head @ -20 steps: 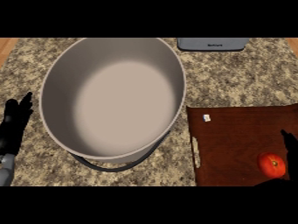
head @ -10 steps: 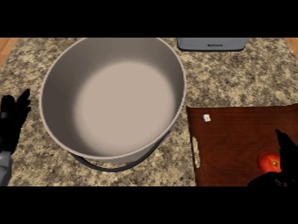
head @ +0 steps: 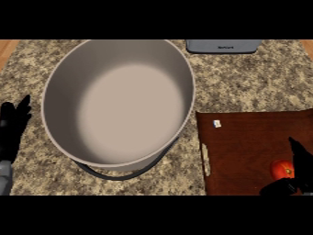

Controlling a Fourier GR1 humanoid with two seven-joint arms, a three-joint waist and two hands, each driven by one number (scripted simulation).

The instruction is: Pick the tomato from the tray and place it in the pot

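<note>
A small red tomato (head: 281, 169) lies near the front right corner of the dark brown tray (head: 254, 142). My right hand (head: 306, 169) covers the tomato's right side, fingers stretched out over it and thumb low at its front; part of the tomato is hidden. The wide grey pot (head: 118, 101) stands left of the tray, nothing inside it, its dark handle at the front. At the left edge my left hand (head: 6, 135) rests open beside the pot, fingers up.
A grey appliance (head: 223, 45) sits at the counter's back edge, behind the tray. A small white tag (head: 217, 123) lies on the tray's back left. The tray has slot handles at its left and right ends. Speckled granite counter surrounds everything.
My right hand has slid left and forward over the tomato, hiding more of it. The left hand shifted slightly down and left. Pot and tray stayed put.
</note>
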